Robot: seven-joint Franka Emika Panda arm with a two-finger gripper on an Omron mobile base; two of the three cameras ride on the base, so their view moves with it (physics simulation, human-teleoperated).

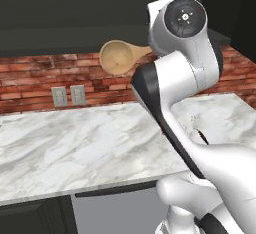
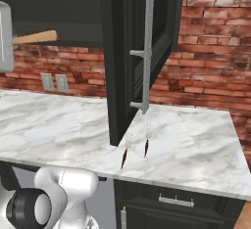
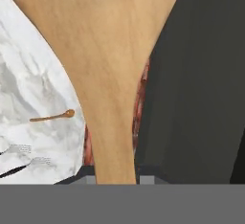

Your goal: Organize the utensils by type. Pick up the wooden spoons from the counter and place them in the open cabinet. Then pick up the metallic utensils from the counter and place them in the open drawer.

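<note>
Arm raised high, elbow bent; gripper [image 3: 115,180] clamped on large wooden spoon [image 1: 117,56] handle, bowl up by open cabinet [image 2: 63,8] shelf. Two forks [image 2: 136,147] near counter [image 2: 196,149] front edge.

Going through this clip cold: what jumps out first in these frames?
The large wooden spoon is held up in the air in front of the brick wall, near the dark open cabinet; in the hand view its handle runs down between the gripper fingers. On the marble counter two small forks lie side by side below the open cabinet door, and the hand view shows a smaller orange-brown spoon lying on the counter.
</note>
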